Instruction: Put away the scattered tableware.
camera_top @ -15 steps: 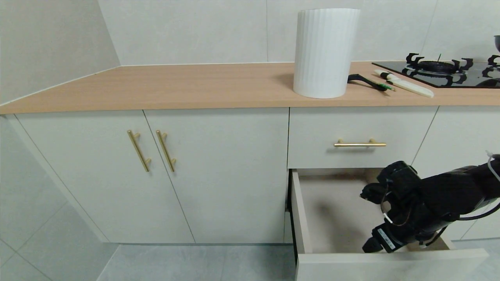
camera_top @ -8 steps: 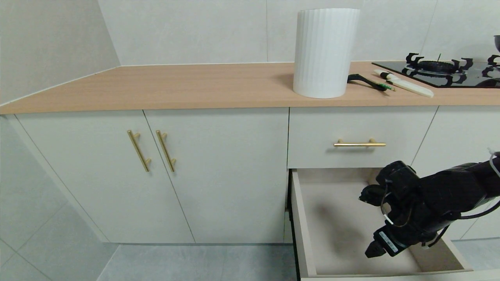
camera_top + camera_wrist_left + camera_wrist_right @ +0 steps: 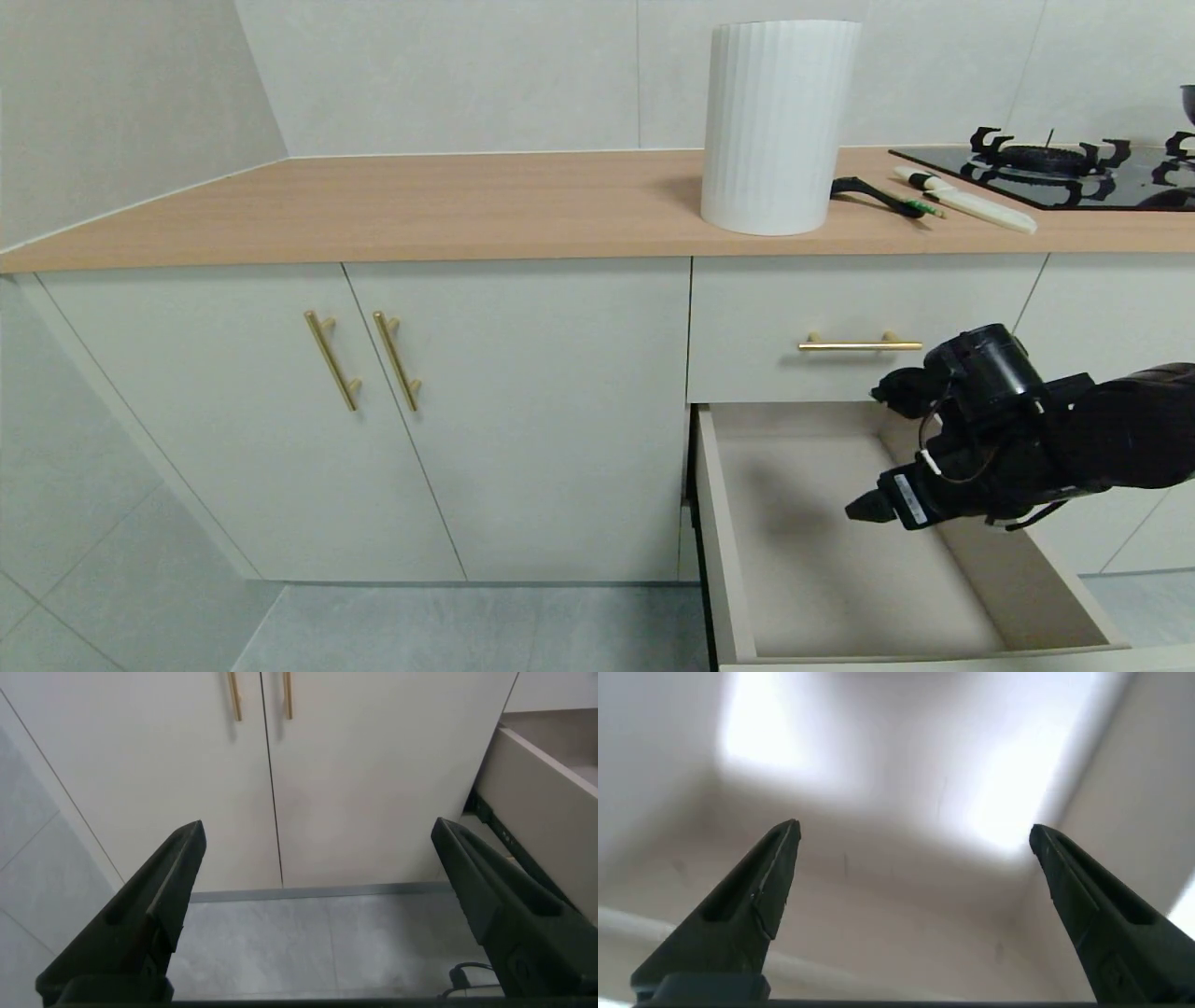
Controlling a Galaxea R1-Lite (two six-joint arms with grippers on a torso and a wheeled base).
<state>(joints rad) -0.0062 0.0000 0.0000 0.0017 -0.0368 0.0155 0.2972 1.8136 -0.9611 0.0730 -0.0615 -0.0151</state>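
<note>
- Tableware (image 3: 945,191) is lying loose on the wooden counter (image 3: 420,205), at three o'clock of a tall white ribbed canister (image 3: 777,126).
- Nearest the canister's foot, a black-handled utensil (image 3: 873,194) is resting. A long cream utensil (image 3: 990,211) is lying further toward three o'clock, and a thin green-marked stick (image 3: 929,210) is sitting between the two. I cannot tell exactly what each piece is.
- A black hob (image 3: 1055,177) is sitting on the counter at two o'clock of those pieces.
- At six o'clock of the canister, under the counter edge, an upper drawer (image 3: 747,327) with a gold handle (image 3: 859,345) is sitting closed. The drawer (image 3: 724,532) beneath it is standing pulled out, its pale bottom showing.
- The right tool (image 3: 868,450) is hanging over that open drawer, toward its three o'clock side, spread wide and gripping nothing. In the right wrist view its two dark fingers (image 3: 757,905) are framing the drawer's pale inside.
- Cabinet doors (image 3: 373,411) with paired gold handles are standing shut at nine o'clock of the open drawer.
- The left tool (image 3: 318,915) is hovering low in front of those doors, above the grey floor (image 3: 308,952). It is spread just as wide and holding nothing, and a corner of the open drawer is showing beside it.
</note>
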